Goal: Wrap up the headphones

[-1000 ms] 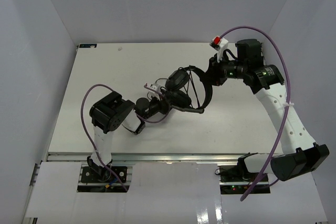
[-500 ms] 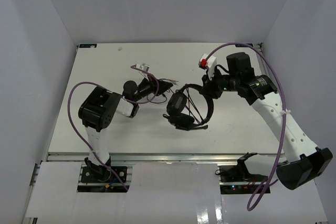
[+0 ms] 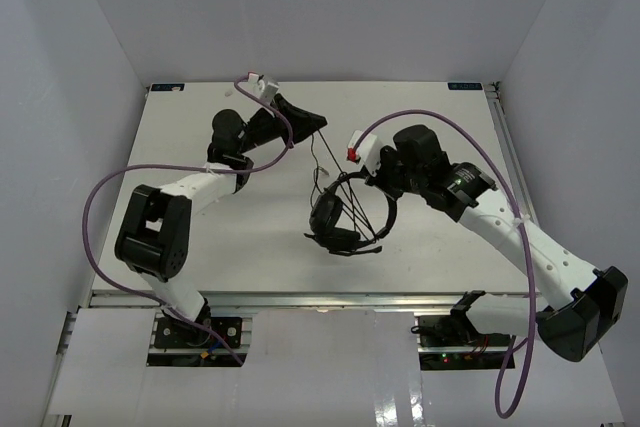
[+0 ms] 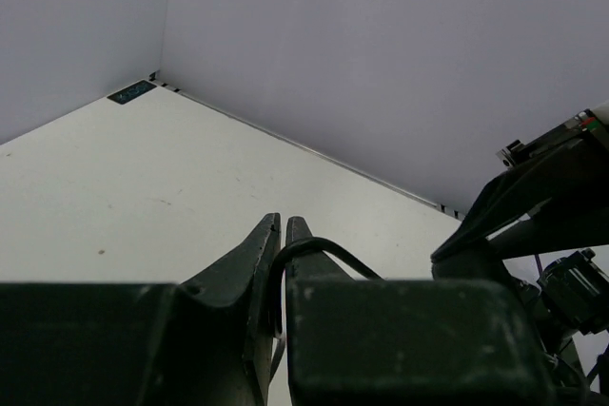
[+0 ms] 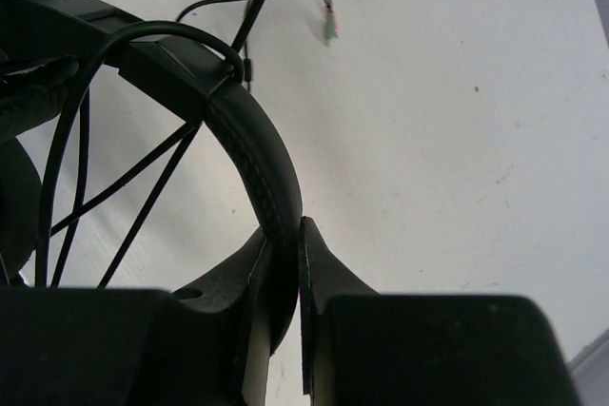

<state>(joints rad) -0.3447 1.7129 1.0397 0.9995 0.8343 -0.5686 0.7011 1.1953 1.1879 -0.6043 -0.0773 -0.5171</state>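
Over the white table (image 3: 250,257), right hand (image 5: 285,232) clamps the headphones (image 5: 255,151), left hand (image 4: 280,227) pinches the cord (image 4: 324,245).

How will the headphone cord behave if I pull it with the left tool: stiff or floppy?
Probably floppy: the cord bends in a tight loop out of the left tool and curls loosely near its plug. It likely runs straight only under tension, like the strands across the headband. Being thin, it may slip out of the grip, so pull gently.
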